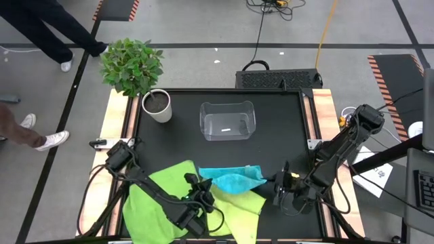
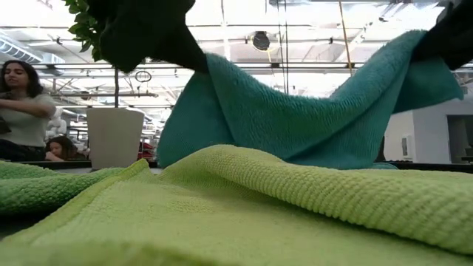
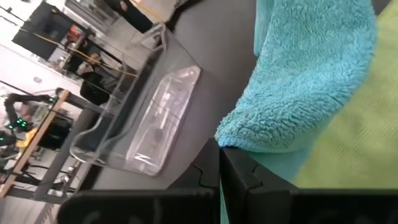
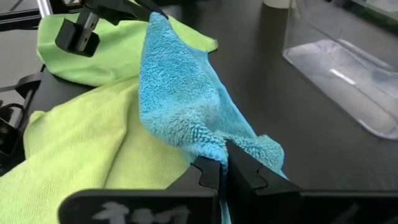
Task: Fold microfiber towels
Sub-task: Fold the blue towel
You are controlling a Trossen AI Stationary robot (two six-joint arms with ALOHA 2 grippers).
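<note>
Between my two pincers, the turquoise towel (image 1: pixel 232 179) hangs stretched above the table

My left gripper (image 3: pixel 219 163) is clenched on one corner of the turquoise towel and my right gripper (image 4: pixel 224 169) is clenched on the opposite corner, the cloth sagging in the middle. Directly under it lies the pale yellow-green towel (image 1: pixel 237 210), with the bright green towel (image 1: pixel 150 200) spread beside my left pincer. Beyond both pincers the clear plastic bin (image 1: pixel 227 120) stands apart from the cloths, and the potted plant (image 1: pixel 139 74) is off past my left one
</note>
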